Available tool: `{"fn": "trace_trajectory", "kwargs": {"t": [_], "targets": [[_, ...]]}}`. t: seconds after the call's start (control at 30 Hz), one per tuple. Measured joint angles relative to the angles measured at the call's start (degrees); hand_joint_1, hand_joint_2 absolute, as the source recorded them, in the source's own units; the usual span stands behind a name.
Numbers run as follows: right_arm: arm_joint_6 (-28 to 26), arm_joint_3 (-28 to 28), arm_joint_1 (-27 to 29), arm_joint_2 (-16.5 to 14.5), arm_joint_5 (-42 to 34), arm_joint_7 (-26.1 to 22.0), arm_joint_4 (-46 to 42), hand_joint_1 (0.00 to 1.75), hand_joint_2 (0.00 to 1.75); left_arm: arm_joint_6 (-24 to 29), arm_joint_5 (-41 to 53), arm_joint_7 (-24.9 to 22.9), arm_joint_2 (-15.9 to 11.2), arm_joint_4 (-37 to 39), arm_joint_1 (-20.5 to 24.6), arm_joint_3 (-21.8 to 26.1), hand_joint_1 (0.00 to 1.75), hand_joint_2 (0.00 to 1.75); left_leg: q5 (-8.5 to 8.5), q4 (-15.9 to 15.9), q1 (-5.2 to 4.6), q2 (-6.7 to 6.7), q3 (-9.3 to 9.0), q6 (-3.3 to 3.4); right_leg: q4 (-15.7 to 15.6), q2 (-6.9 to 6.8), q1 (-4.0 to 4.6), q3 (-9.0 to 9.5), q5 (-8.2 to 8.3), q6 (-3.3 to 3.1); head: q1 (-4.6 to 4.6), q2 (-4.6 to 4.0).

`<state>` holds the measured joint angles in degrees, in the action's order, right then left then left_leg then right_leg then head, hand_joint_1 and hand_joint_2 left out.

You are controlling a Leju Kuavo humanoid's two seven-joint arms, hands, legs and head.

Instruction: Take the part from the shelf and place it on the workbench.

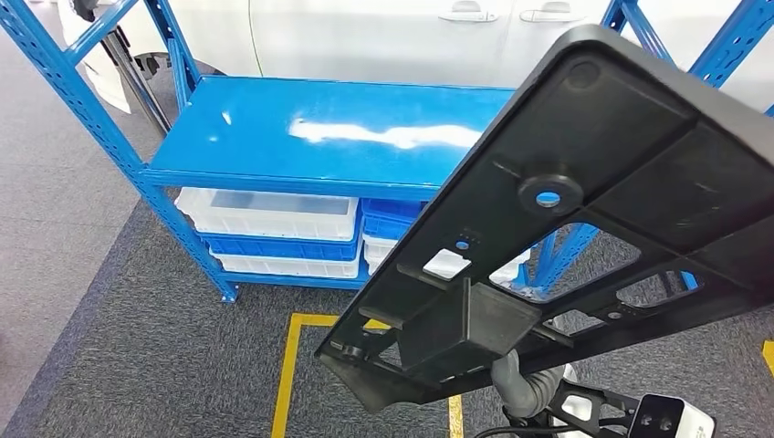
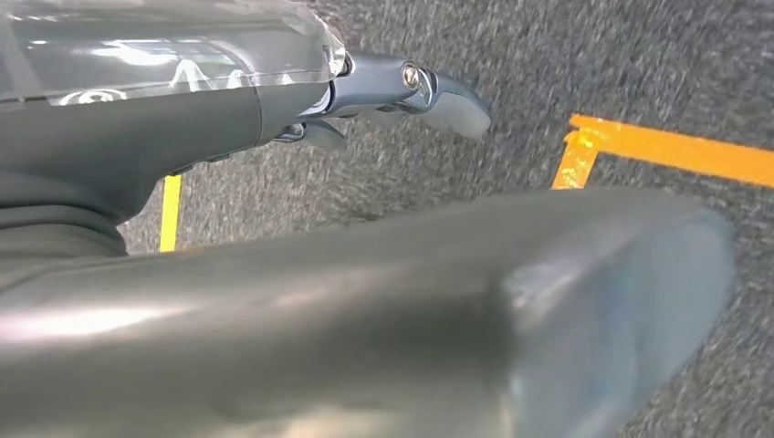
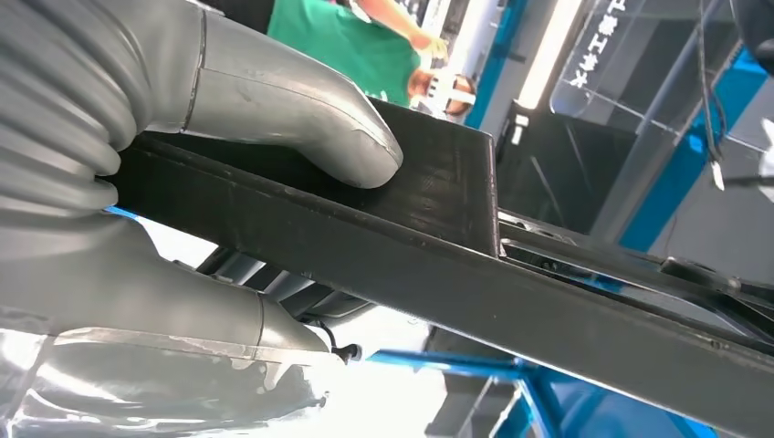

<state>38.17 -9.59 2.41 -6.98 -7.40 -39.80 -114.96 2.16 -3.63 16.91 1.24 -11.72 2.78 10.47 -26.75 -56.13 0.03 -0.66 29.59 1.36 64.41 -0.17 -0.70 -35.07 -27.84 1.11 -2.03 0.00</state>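
Observation:
A large black plastic part (image 1: pixel 584 210), flat with ribs and cut-outs, is held tilted in the air in front of the blue shelf (image 1: pixel 310 137). Its low end sits over my right hand (image 1: pixel 522 385), whose grey ribbed cover pokes out beneath it. In the right wrist view my right hand (image 3: pixel 137 182) grips an edge of the part (image 3: pixel 438 265), the thumb (image 3: pixel 301 109) pressing on one face and the palm against the other. My left hand (image 2: pixel 274 274) hangs over the grey carpet with its fingers (image 2: pixel 438 91) apart and nothing in it.
The shelf's top board is bare and shiny. White and blue bins (image 1: pixel 274 214) sit on its lower level. Yellow tape (image 1: pixel 290 365) marks the carpet in front. A white car (image 1: pixel 411 36) stands behind the shelf. A person in green (image 3: pixel 356 46) is beyond the part.

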Motion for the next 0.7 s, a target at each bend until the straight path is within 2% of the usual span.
{"fn": "trace_trajectory", "kwargs": {"t": [0.03, 0.07, 0.17, 0.23, 0.27, 0.33, 0.37, 0.4, 0.43, 0.47, 0.53, 0.57, 0.6, 0.67, 0.7], "targets": [[0.0, 0.4, 0.0, -0.3, 0.1, 0.0, -0.2, 1.75, 1.75, -0.1, 0.2, -0.1, 0.0, 0.0, 0.1, 0.0, 0.0, 0.0, -0.08, -0.4, -0.09, 0.01, 0.23, -0.22, -3.4, 0.0, 0.08, 1.87, 0.88, -0.32, -0.01, 0.0], [0.1, 0.7, 0.1, -0.5, 0.2, 0.0, -0.4, 1.75, 1.75, -0.1, 0.4, -0.2, 0.0, 0.0, 0.2, 0.0, 0.0, 0.0, -0.14, -0.7, -0.17, 0.01, 0.46, -0.49, -5.5, 0.01, 0.19, 2.9, 1.21, -0.66, -0.01, 0.0], [-0.5, 1.4, 0.5, -1.0, 1.3, 0.0, -1.1, 1.75, 1.75, -0.3, 0.8, -0.4, 0.0, 0.0, 0.5, 0.0, 0.0, 0.0, -0.13, -0.9, -0.2, 0.03, 0.92, -1.42, -6.4, -0.01, 0.31, 2.88, 1.4, -1.68, -0.01, 0.0], [-1.4, 1.6, 0.5, -1.2, 2.5, 0.0, -1.6, 1.75, 1.75, -0.4, 1.0, -0.5, -0.1, 0.0, 0.6, 0.0, 0.0, 0.0, -1.52, -2.8, -0.06, 0.16, 1.81, -2.03, -6.9, -0.35, 0.06, 2.9, 1.76, -2.37, -0.02, 0.0], [-1.9, 1.7, 0.5, -1.2, 2.9, 0.0, -1.8, 1.75, 1.75, -0.4, 1.1, -0.5, -0.1, 0.0, 0.7, 0.0, 0.0, 0.0, -3.14, -5.5, 0.09, 0.22, 3.02, -2.34, -7.1, -0.62, -0.04, 2.87, 1.9, -2.62, -0.02, 0.0], [-2.5, 1.7, 0.5, -1.3, 3.5, 0.0, -1.9, 1.75, 1.75, -0.4, 1.3, -0.5, -0.1, 0.0, 0.6, 0.0, 0.0, 0.0, -6.91, -13.4, 0.37, 0.25, 6.74, -2.92, -7.1, -1.2, 0.01, 2.67, 1.97, -2.79, -0.02, 0.0], [-2.8, 1.7, 0.5, -1.3, 3.6, 0.0, -1.9, 1.75, 1.75, -0.4, 1.3, -0.5, -0.2, 0.0, 0.5, 0.0, 0.0, 0.0, -7.94, -16.7, 0.49, 0.25, 8.27, -3.12, -7.1, -1.55, 0.04, 2.62, 1.99, -2.81, -0.02, 0.0], [-3.1, 1.7, 0.4, -1.3, 3.7, 0.0, -1.9, 1.75, 1.75, -0.4, 1.3, -0.5, -0.2, 0.0, 0.4, 0.0, 0.0, 0.0, -7.8, -17.8, 0.58, 0.23, 8.87, -3.25, -7.1, -1.94, 0.04, 2.62, 1.98, -2.8, -0.02, 0.0], [-3.4, 1.7, 0.3, -1.3, 3.8, 0.0, -1.9, 1.75, 1.75, -0.4, 1.3, -0.5, -0.3, 0.0, 0.3, 0.0, 0.0, 0.0, -6.49, -16.5, 0.66, 0.14, 8.26, -3.29, -7.1, -2.37, 0.03, 2.68, 1.96, -2.77, -0.02, 0.0], [-3.7, 1.7, 0.0, -1.3, 3.9, 0.0, -1.9, 1.75, 1.75, -0.4, 1.3, -0.5, -0.4, 0.0, 0.3, 0.1, 0.0, 0.0, -4.25, -12.8, 0.7, -0.31, 6.44, -3.25, -7.0, -2.84, 0.02, 2.82, 1.91, -2.68, -0.02, 0.0], [-4.4, 1.5, -0.6, -1.3, 4.2, 0.0, -2.0, 1.75, 1.75, -0.4, 1.5, -0.5, -0.5, 0.0, 0.4, 0.2, 0.0, 0.0, -0.71, -4.4, 0.51, -2.49, 2.52, -2.8, -7.0, -3.69, 0.22, 3.07, 1.78, -2.3, -0.02, 0.0], [-4.7, 1.4, -1.0, -1.3, 4.3, 0.0, -2.0, 1.75, 1.75, -0.5, 1.6, -0.5, -0.6, 0.0, 0.5, 0.3, 0.0, 0.0, 0.12, -1.8, 0.32, -3.3, 1.46, -2.4, -6.9, -4.1, 0.38, 3.11, 1.75, -2.01, -0.02, 0.0], [-5.1, 1.3, -1.4, -1.2, 4.3, 0.0, -2.0, 1.75, 1.75, -0.5, 1.7, -0.5, -0.6, 0.0, 0.6, 0.3, 0.0, 0.0, 0.18, -1.0, 0.13, -3.59, 1.33, -1.99, -6.9, -4.52, 0.53, 3.12, 1.76, -1.71, -0.02, 0.0], [-5.7, 0.9, -1.9, -1.1, 4.3, 0.0, -2.1, 1.75, 1.75, -0.6, 2.1, -0.5, -0.7, 0.0, 0.5, 0.3, 0.0, 0.0, 0.45, -0.8, 0.03, -2.41, 1.66, -1.15, -6.9, -5.43, 0.57, 3.14, 1.75, -1.02, -0.01, 0.0], [-5.8, 0.8, -2.1, -1.0, 4.2, 0.0, -2.1, 1.75, 1.75, -0.7, 2.3, -0.6, -0.7, 0.0, 0.4, 0.3, 0.0, 0.0, 0.69, -0.7, 0.1, -1.85, 1.68, -0.78, -6.8, -5.26, 0.45, 3.14, 1.52, -0.65, -0.01, 0.0]]}}
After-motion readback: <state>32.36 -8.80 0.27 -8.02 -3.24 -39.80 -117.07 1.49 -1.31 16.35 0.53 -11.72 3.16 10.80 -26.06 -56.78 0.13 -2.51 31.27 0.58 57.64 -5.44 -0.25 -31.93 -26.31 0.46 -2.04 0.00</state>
